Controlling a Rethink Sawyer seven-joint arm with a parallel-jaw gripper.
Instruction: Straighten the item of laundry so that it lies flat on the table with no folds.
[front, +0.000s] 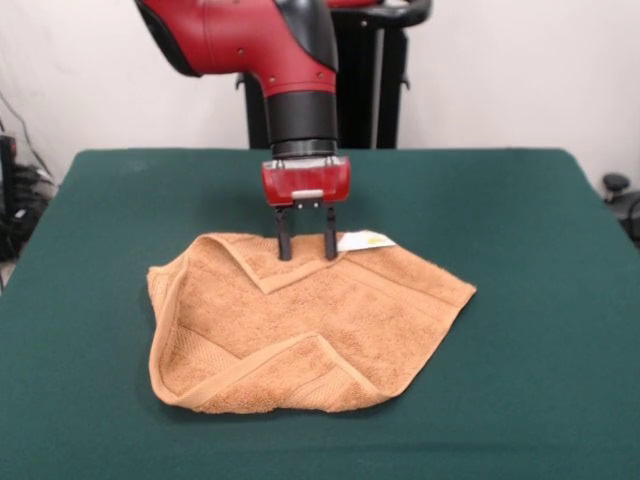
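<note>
The orange-tan terry towel (300, 320) lies crumpled in the middle of the dark green table (530, 320). Its far corner is folded in toward the middle, and its near edge is folded up into a triangle (300, 368). The left side is bunched. A small white tag (365, 240) sticks out at the far edge. My gripper (307, 255) comes down at a tilt from the red arm (260, 40). Its two black fingers (285, 238) stand apart, with their tips on the towel's far folded edge, just left of the tag. Nothing is pinched between them.
The black pedestal (385, 90) stands behind the table's far edge. Dark cables and gear (15, 200) sit off the left edge and a dark object (618, 190) off the right edge. Green tabletop surrounds the towel on all sides.
</note>
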